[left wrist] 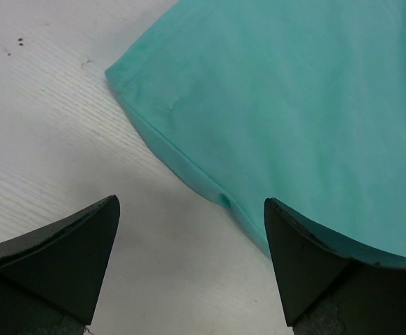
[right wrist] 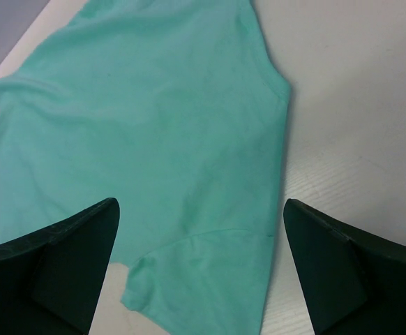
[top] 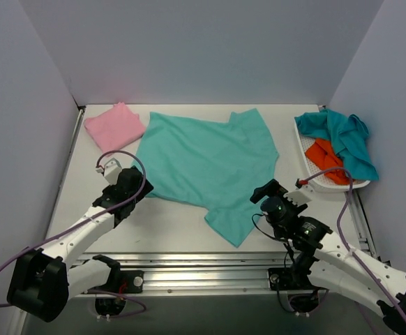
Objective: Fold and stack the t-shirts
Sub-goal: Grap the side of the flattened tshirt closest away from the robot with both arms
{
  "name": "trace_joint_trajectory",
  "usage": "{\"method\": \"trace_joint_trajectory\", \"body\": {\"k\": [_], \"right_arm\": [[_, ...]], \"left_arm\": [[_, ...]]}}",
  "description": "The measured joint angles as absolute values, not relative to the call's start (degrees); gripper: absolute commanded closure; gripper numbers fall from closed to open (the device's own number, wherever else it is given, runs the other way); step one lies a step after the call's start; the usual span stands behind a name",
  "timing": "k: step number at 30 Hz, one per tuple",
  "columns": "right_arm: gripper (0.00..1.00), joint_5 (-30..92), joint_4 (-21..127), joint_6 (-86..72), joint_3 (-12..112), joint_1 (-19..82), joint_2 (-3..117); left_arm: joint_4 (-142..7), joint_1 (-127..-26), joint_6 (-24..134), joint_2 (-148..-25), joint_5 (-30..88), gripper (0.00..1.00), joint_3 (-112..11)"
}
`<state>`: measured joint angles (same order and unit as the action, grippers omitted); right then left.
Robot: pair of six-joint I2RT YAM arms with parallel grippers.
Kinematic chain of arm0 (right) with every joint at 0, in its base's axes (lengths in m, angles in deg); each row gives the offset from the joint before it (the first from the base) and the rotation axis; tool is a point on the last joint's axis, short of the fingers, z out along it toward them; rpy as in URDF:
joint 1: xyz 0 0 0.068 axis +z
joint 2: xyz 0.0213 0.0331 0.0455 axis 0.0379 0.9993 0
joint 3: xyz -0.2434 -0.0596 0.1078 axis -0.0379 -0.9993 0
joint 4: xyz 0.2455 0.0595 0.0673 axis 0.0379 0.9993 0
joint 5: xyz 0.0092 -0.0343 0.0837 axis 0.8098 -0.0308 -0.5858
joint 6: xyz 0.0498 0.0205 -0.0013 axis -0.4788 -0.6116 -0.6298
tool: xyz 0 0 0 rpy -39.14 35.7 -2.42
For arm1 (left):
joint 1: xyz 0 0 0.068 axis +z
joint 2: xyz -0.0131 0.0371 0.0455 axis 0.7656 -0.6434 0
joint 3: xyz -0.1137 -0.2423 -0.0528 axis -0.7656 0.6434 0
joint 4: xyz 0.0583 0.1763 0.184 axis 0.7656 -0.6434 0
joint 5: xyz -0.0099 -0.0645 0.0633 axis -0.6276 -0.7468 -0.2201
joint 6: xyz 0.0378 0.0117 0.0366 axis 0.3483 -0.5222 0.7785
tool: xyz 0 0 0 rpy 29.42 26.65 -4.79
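At the far left of the table (top: 182,223), near the back corner, the pink t-shirt (top: 114,125) lay folded into a small, neat square, just beside the spread tee but apart from it.

In front of it the left gripper (top: 134,183) hung low over the tabletop at the near left corner of the sea-green t-shirt (top: 206,164). Its jaws were spread wide and held nothing. From the left wrist camera the left gripper (left wrist: 189,204) framed the curved hem of the sea-green t-shirt (left wrist: 301,105) – the edge ran slantwise between the two dark fingers (left wrist: 70,258), bare white table on one side, cloth on the other. Whether either finger touched the cloth I could not tell.

The sea-green tee filled the middle of the table, opened out mostly flat, with a few soft ripples and one sleeve pointing toward the near edge.

At that near right part stood the right gripper (top: 269,193), its jaws likewise wide apart and empty. The right wrist camera showed the right gripper (right wrist: 199,206) above the sea-green t-shirt (right wrist: 154,132), a sleeve lying between the fingertips (right wrist: 63,258), with white table to the right of the cloth.

Farthest right, against the wall, a white tray (top: 321,183) held two more tees in a loose heap – a darker teal t-shirt (top: 342,136) draped over and around an orange t-shirt (top: 326,157), both crumpled and unfolded.
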<state>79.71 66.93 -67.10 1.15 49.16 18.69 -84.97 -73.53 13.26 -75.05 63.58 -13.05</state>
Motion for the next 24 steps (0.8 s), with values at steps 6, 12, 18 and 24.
{"method": "trace_joint_trajectory", "body": {"k": [6,12,18,24], "right_arm": [[0.00,79.7,68.6,-66.5,3.4,49.2,17.7],[0.00,79.4,69.8,-64.5,5.7,49.2,16.6],[0.00,79.5,70.8,-62.7,7.1,49.2,14.0],[0.00,79.0,70.9,-61.6,7.5,49.2,13.4]], "left_arm": [[-84.1,-72.5,9.7,-79.4,67.1,0.19,-11.6],[-79.4,-67.2,7.8,-89.2,65.6,0.26,-11.6],[-73.7,-65.2,6.9,-94.1,65.5,0.38,-13.2],[-72.1,-65.1,6.3,-96.0,65.7,0.66,-13.6]]}}
